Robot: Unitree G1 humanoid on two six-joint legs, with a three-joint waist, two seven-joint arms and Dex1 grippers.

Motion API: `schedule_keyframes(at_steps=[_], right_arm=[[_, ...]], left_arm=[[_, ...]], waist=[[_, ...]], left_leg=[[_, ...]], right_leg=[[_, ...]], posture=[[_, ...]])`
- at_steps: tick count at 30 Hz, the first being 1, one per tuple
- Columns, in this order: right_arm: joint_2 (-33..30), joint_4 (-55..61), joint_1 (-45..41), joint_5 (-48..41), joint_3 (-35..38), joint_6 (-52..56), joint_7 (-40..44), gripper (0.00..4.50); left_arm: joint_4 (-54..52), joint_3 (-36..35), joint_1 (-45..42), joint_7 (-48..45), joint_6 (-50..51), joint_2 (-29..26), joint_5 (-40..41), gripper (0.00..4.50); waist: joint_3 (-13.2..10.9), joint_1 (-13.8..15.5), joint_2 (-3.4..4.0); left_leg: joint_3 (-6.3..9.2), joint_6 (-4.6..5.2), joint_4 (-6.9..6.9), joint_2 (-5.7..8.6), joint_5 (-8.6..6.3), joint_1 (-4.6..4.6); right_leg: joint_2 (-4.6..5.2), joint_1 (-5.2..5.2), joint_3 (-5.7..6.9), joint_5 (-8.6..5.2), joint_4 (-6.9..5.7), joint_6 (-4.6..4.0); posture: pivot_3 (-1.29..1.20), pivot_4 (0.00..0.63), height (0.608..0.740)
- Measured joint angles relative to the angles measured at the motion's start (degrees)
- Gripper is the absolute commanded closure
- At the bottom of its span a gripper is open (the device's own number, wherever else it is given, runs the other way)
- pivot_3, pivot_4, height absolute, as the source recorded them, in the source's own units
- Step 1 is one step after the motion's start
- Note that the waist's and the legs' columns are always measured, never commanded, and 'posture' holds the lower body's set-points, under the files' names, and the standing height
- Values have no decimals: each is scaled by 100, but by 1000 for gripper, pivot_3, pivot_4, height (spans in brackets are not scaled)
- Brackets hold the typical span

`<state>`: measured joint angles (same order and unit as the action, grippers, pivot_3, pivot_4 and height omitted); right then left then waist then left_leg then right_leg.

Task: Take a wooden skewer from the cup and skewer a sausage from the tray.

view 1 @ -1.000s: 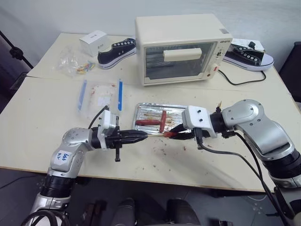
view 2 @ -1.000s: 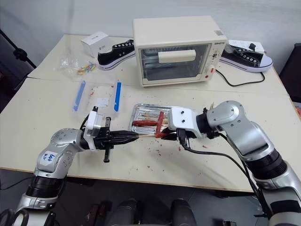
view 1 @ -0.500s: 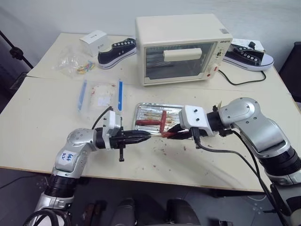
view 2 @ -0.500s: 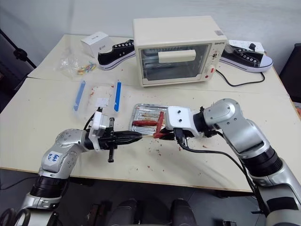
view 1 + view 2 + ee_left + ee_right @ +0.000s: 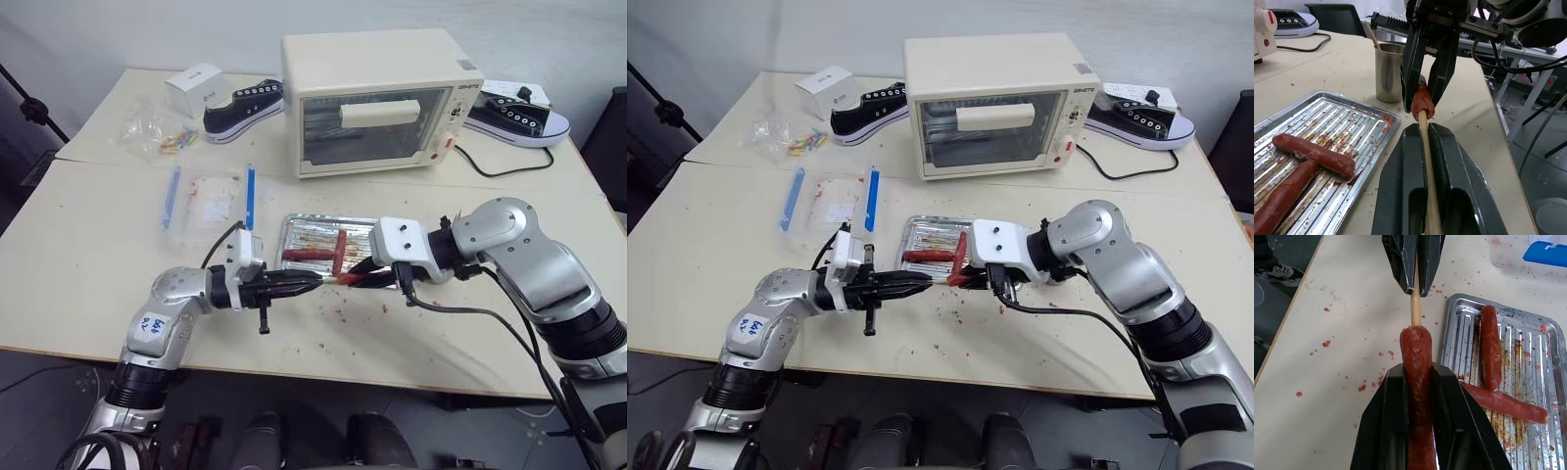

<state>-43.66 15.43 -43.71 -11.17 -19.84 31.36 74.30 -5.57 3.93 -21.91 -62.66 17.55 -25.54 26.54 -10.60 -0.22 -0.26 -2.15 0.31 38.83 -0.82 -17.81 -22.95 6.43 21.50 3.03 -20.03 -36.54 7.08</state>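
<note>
A clear bag of small coloured bits [image 5: 157, 132] lies at the far left of the pale desk [image 5: 88, 255], with a white box [image 5: 194, 88] and a black sneaker [image 5: 242, 108] behind the clear plastic box with blue clips [image 5: 208, 199]. Nearer, the left hand [image 5: 315, 282] is pressed together on the wooden skewer [image 5: 1426, 161], whose tip enters the end of the sausage [image 5: 1417, 357] pinched in the right hand [image 5: 351, 278], just in front of the tray [image 5: 294, 235] where two more sausages [image 5: 308, 255] lie crossed. A cream toaster oven [image 5: 377, 98] stands behind. The cup [image 5: 1388, 72] stands beyond the tray's right side, behind the right arm. Red specks spatter the desk; another sneaker [image 5: 517, 113] rests far right.
</note>
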Motion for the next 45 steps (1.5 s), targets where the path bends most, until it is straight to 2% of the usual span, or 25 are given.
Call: schedule_keyframes(at_steps=[2, 8, 10, 14, 18, 20, 22, 24, 28, 34, 37, 41, 42, 45], right_arm=[[2, 0, 0, 9, 1, 15, -4, 3862], [40, 159, -11, -246, 66, 45, 50, 1994], [-102, 191, -10, -387, 227, 46, 142, 1244], [-413, 236, 38, -682, 684, 9, 291, 22], [-527, 364, 430, -1260, 1494, 23, 235, 22], [-266, 504, 716, -1788, 2168, -7, 66, 22], [113, 695, 1091, -2323, 2912, -41, -323, 22], [350, 971, 1733, -2461, 3509, -272, -788, 22], [814, 1475, 2848, -2480, 4048, -524, -1641, 22], [1340, 1906, 3834, -2388, 4095, -1279, -2151, 22], [1510, 2048, 4170, -2184, 3934, -1656, -2304, 22], [1531, 2213, 4206, -2076, 3708, -1908, -2554, 22], [1530, 2247, 4207, -2070, 3665, -1933, -2611, 0], [1522, 2289, 4246, -2061, 3575, -2011, -2703, 0]], left_arm=[[16, -4, 0, 0, -12, 15, -3, 4500], [207, 44, 2, -67, -233, 171, 12, 4500], [213, -89, 61, -142, -387, 142, 42, 4500], [446, -382, 316, -237, -649, 61, 83, 4500], [463, -752, 665, -196, -913, 59, 188, 4500], [431, -1096, 871, 25, -933, 83, 358, 4500], [364, -1526, 973, 443, -880, 179, 574, 4500], [184, -1943, 1057, 1036, -875, 257, 697, 4500], [259, -2432, 941, 2110, -886, 271, 555, 4500], [1530, -2642, -227, 3387, -1301, 296, -80, 4500], [2308, -2509, -786, 3565, -1545, 261, -411, 4500], [3018, -2305, -1274, 3761, -1620, 266, -683, 4500], [3092, -2286, -1354, 3769, -1603, 266, -693, 3917], [3106, -2183, -1430, 3745, -1475, 265, -697, 3171]], waist=[[0, 1, 0], [0, 0, 0], [0, 2, 0], [0, 0, 0], [0, 10, 0], [0, 8, 0], [0, 14, -1], [2, 30, -5], [3, 52, -6], [6, 115, -11], [8, 127, -14], [8, 113, -14], [8, 113, -14], [8, 114, -15]], left_leg=[[0, 0, 0, 0, 0, 0], [2, 0, 3, 0, 0, -3], [2, 0, 3, 0, 0, -3], [3, 1, 3, 0, 0, -3], [3, 2, 2, 0, -1, -4], [7, 3, 4, -3, -2, -5], [10, 3, 6, -5, -2, -4], [12, 3, 6, -2, -2, -4], [8, 5, 8, 5, -3, -4], [0, 5, 9, 9, -2, -1], [-10, 6, 6, 12, -2, -1], [-10, 5, 7, 8, -2, 0], [-10, 5, 7, 8, -2, 0], [-10, 5, 8, 10, -2, 0]], right_leg=[[0, 0, 0, 0, 0, 0], [0, 0, 3, 0, 0, 0], [1, 0, 3, 0, 1, 0], [1, 0, 3, 0, 1, 0], [6, -1, 4, 0, 2, 0], [6, -3, 7, 0, 2, 0], [10, -5, 10, 0, 0, 0], [11, -9, 10, 0, 1, 1], [10, -8, 7, 2, -2, 4], [1, -3, 0, 4, -10, 8], [2, 0, 0, 4, -10, 8], [0, 2, 4, 4, -12, 8], [0, 2, 5, 4, -13, 8], [2, 2, 5, 4, -13, 8]], posture=[[0, 150, 740], [0, 150, 740], [0, 150, 740], [0, 150, 740], [0, 150, 740], [0, 150, 740], [0, 150, 740], [0, 150, 740], [0, 150, 740], [0, 150, 740], [0, 150, 740], [0, 150, 740], [0, 150, 740], [0, 150, 740]])
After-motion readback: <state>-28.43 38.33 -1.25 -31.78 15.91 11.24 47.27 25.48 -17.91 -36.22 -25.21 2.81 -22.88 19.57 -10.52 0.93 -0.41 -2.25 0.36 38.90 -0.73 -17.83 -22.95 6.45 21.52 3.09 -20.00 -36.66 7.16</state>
